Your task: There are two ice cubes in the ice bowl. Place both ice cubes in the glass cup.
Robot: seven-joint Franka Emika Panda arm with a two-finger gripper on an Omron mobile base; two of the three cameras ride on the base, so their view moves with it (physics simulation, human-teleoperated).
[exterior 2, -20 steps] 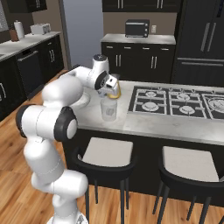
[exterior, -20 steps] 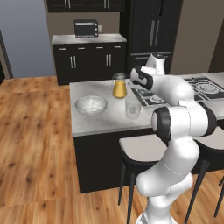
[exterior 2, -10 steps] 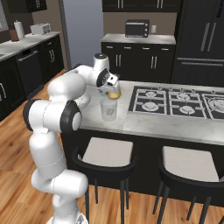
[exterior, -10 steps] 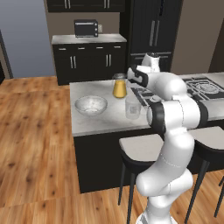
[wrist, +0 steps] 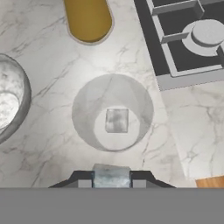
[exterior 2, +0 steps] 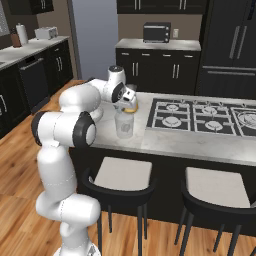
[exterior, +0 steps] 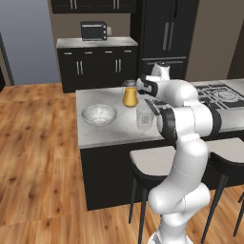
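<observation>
Pale grey marble island counter (exterior: 109, 131) with dark cabinet base on warm wood plank floor (exterior: 38, 157); black gas cooktop (exterior 2: 200, 116) inset to the right, two dark stools (exterior 2: 120, 176) along the near side, black cabinets and a microwave (exterior: 93, 30) at the far wall; no legible writing or labels anywhere. Gripper (wrist: 111, 177) hangs directly above the glass cup (wrist: 113, 112), jaws clamped together on an ice cube (wrist: 111, 176), another ice cube (wrist: 117, 120) lying on the cup's bottom. Ice bowl (exterior: 99, 115) sits left of the cup, an orange-filled jar (exterior: 129, 94) just beyond it.
</observation>
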